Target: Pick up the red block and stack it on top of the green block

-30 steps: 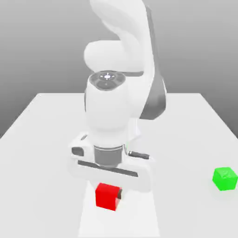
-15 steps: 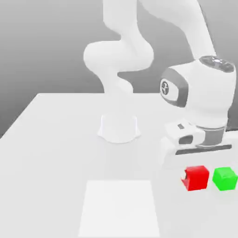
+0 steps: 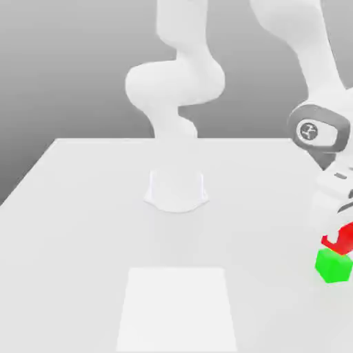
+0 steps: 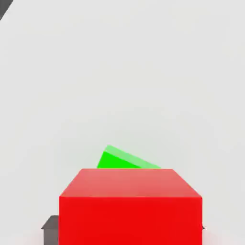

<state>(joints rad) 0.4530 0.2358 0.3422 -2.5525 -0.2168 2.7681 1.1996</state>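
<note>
My gripper [image 3: 343, 234] is shut on the red block [image 3: 347, 239] at the exterior view's far right, where the block is partly cut off by the picture's edge. The red block hangs just above the green block [image 3: 334, 266], which rests on the white table [image 3: 83, 227]. In the hand view the red block [image 4: 130, 206] sits between my dark fingertips [image 4: 50, 224]. A corner of the green block [image 4: 119, 160] peeks out from behind its upper edge.
The arm's round white base [image 3: 176, 190] stands at the middle of the table. A paler rectangular patch [image 3: 178, 307] lies flat on the table near its front edge. The green block sits close to the table's edge at the exterior view's right.
The arm has swung from the front middle of the table to the exterior view's right, carrying the red block. The red block went from beside the green block to just above it.
</note>
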